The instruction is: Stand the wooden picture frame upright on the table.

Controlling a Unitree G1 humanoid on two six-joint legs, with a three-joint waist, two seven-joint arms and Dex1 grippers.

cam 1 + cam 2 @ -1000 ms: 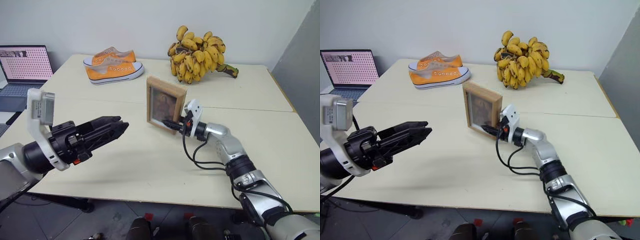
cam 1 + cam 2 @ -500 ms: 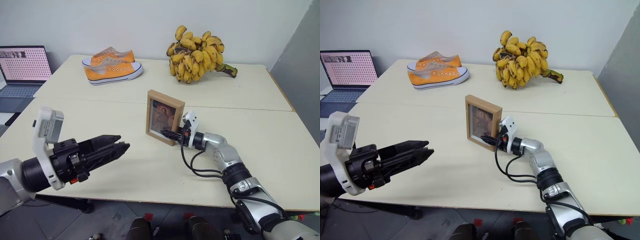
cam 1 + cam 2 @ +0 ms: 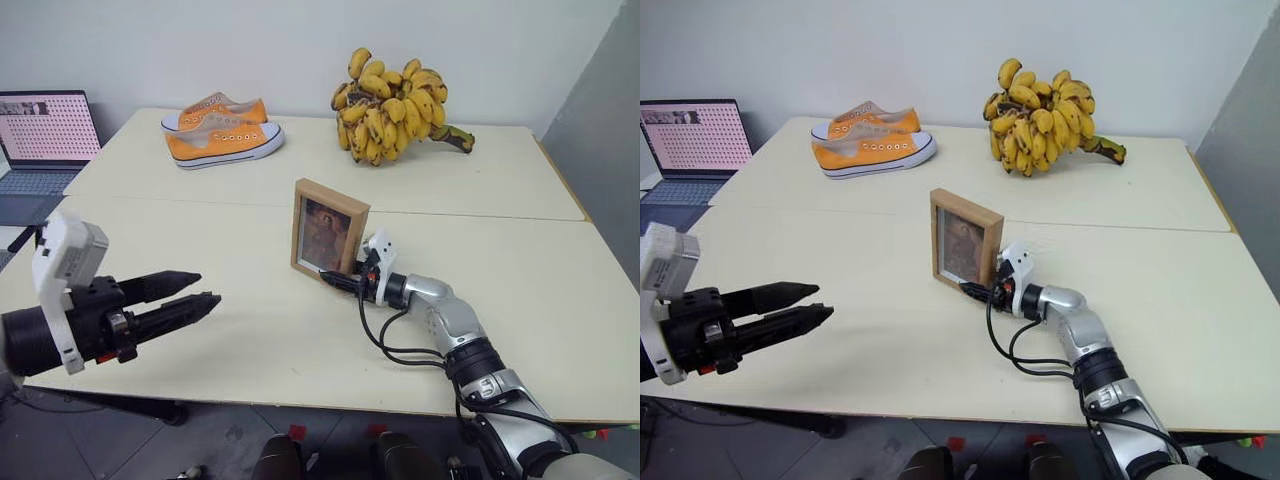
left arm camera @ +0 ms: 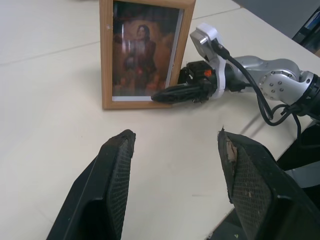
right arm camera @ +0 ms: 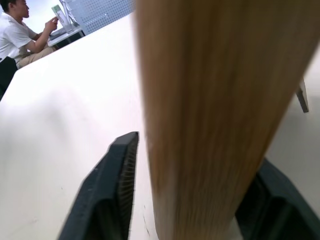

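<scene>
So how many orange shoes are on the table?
2. Both sit side by side at the far left of the table: one shoe in front, the other shoe right behind it.

Silver arm (image 3: 455,320) — black cable, black-fingered tool (image 3: 340,283)

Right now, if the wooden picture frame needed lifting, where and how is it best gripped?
Probably by the right-hand upright rail of the wooden picture frame, coming in level from the robot's right. It stands upright on the table, and the right gripper already straddles that thin edge, fingers open.
</scene>
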